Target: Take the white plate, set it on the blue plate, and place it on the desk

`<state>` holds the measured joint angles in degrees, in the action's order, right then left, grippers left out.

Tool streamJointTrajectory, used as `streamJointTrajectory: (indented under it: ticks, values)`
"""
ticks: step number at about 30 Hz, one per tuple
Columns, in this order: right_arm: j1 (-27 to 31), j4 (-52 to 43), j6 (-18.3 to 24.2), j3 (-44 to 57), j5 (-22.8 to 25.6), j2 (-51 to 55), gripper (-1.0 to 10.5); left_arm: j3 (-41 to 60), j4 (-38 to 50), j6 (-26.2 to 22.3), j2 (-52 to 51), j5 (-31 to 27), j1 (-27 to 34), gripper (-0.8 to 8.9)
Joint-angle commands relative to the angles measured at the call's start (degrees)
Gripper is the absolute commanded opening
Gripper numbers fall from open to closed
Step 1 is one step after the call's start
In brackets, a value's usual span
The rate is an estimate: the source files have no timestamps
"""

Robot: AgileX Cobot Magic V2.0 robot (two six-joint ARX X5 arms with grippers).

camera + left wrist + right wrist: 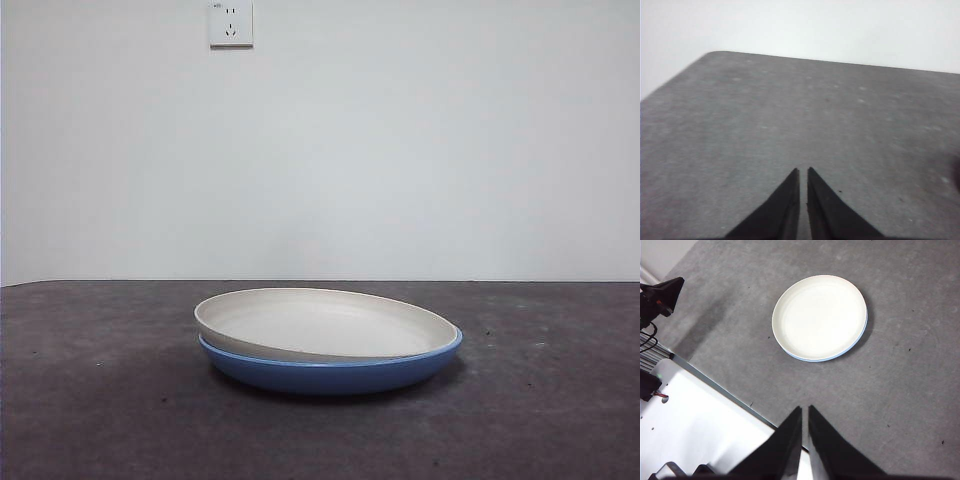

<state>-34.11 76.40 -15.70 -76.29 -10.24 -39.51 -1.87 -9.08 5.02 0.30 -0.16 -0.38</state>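
The white plate [325, 322] rests tilted inside the blue plate [330, 372] in the middle of the desk [90, 400]. From the right wrist view the white plate [819, 316] covers the blue plate [861, 333], of which only a thin rim shows. My right gripper [804, 411] is shut, high above the desk and well back from the plates, holding nothing. My left gripper [803, 172] is shut over bare desk [740, 130], and no plate shows in its view.
A white wall with a socket [230, 22] stands behind the desk. In the right wrist view a white base panel [695, 415] and a dark arm part [660, 297] lie along the desk's edge.
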Motion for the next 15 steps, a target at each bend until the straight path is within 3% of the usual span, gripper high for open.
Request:
streamJointTrajectory:
  ticks: [1,15]
  values:
    - [-0.4,1.6,-0.4,-0.9,0.2,-0.4,0.2,1.2,-1.7,0.4,-0.1,-1.7,0.1,0.26]
    - [-0.4,1.6,-0.4,-0.9,0.2,-0.4,0.2,1.2,-1.7,0.4,-0.1,-1.7,0.0,0.26]
